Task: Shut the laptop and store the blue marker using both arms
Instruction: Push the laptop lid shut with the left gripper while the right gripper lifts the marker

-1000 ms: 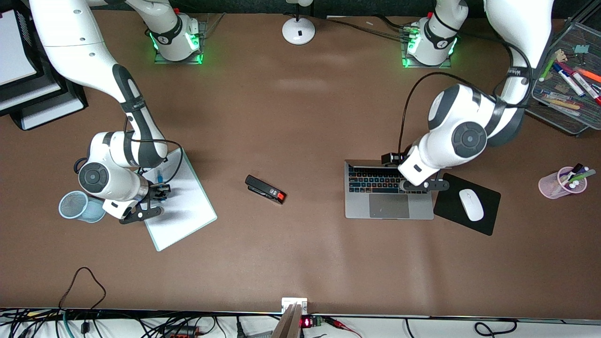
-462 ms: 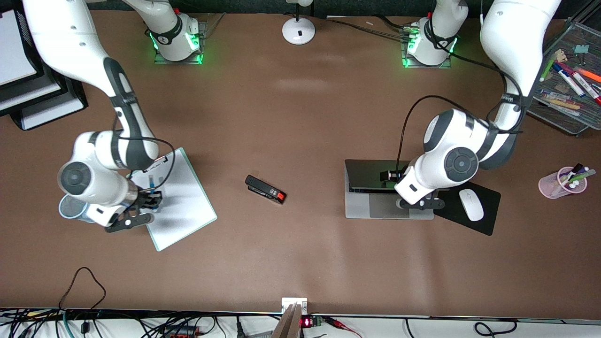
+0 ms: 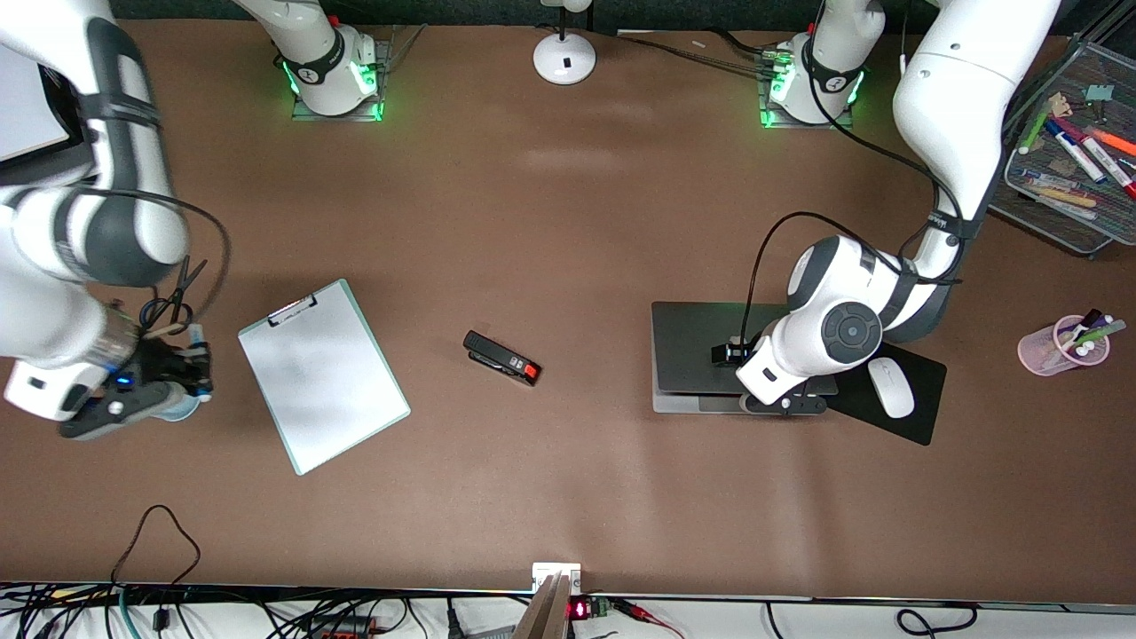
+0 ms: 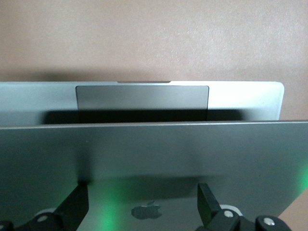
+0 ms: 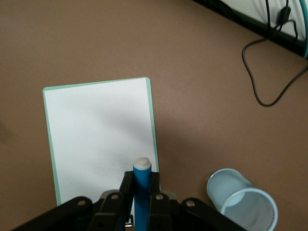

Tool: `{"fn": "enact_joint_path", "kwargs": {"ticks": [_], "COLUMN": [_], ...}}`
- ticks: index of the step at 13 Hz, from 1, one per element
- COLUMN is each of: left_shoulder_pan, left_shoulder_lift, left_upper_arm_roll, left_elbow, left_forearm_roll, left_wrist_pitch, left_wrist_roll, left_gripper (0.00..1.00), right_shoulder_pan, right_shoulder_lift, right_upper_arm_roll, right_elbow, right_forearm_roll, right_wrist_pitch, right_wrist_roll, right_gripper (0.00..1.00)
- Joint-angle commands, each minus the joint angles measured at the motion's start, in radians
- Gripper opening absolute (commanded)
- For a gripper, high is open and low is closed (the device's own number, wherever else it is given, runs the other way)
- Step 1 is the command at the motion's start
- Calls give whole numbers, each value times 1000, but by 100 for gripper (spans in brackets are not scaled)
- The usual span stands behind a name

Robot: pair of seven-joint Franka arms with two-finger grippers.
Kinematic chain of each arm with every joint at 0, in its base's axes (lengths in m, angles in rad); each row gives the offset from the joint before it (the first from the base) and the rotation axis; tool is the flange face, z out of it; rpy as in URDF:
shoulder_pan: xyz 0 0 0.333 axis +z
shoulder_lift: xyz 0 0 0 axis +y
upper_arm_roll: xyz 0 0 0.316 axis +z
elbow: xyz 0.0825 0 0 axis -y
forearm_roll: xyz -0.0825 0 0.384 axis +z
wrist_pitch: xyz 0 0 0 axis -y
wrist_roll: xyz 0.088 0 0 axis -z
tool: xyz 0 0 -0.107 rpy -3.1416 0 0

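The silver-grey laptop (image 3: 701, 355) is almost closed. Its lid (image 4: 144, 154) hangs low over the base, and a strip of the trackpad (image 4: 142, 96) still shows. My left gripper (image 3: 785, 404) is over the lid. In the left wrist view it (image 4: 142, 207) is open, with its fingers on either side of the apple logo (image 4: 147, 211). My right gripper (image 3: 182, 373) is shut on the blue marker (image 5: 141, 192), whose white end points out past the jaws. It hangs above the light-blue mesh cup (image 5: 243, 197), beside the clipboard (image 3: 324, 377).
A black stapler with a red end (image 3: 501, 357) lies mid-table. A white mouse (image 3: 890, 387) sits on a black pad (image 3: 914, 422) beside the laptop. A pink cup of pens (image 3: 1061, 344) and a mesh tray of markers (image 3: 1074, 169) are at the left arm's end. A lamp base (image 3: 564, 58) stands between the arm bases.
The left gripper has pushed the laptop lid down from upright to nearly shut. The right arm has lifted the marker off the clipboard and carried it toward the mesh cup.
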Motion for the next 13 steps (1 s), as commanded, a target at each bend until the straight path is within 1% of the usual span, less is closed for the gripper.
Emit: {"fn": "enact_joint_path", "kwargs": {"ticks": [1, 2, 3, 5, 6, 8, 10, 11, 13], "left_shoulder_pan": [-17, -17, -17, -17, -17, -17, -15, -9, 5], "left_shoulder_lift": [30, 44, 54, 73, 77, 82, 79, 71, 47], "left_upper_arm_roll": [4, 4, 4, 4, 4, 4, 4, 2, 1], "left_elbow": [31, 32, 32, 31, 32, 34, 67, 69, 71], "left_forearm_roll": [79, 111, 119, 121, 119, 119, 121, 121, 119], "left_wrist_pitch": [15, 15, 26, 99, 101, 102, 96, 95, 93], "left_wrist_roll": [-6, -11, -14, -14, -14, -12, -12, -14, -12], "left_gripper": [100, 100, 100, 100, 100, 100, 100, 100, 100], "right_shoulder_pan": [-54, -77, -91, -122, -137, -186, -242, -262, -303], "right_shoulder_lift": [-20, -24, -27, -41, -41, -41, -40, -38, -28], "right_upper_arm_roll": [7, 8, 7, 7, 5, 5, 7, 8, 7], "right_elbow": [-2, 0, 0, 0, 1, 6, 6, 6, 6], "right_forearm_roll": [101, 158, 202, 268, 299, 396, 538, 586, 666], "right_wrist_pitch": [-7, -9, -7, -9, -9, -10, -10, -14, -78], "right_wrist_roll": [-237, -332, -421, -582, -658, -829, -1026, -1110, -1229], "right_gripper": [1, 1, 1, 1, 1, 1, 1, 1, 1]}}
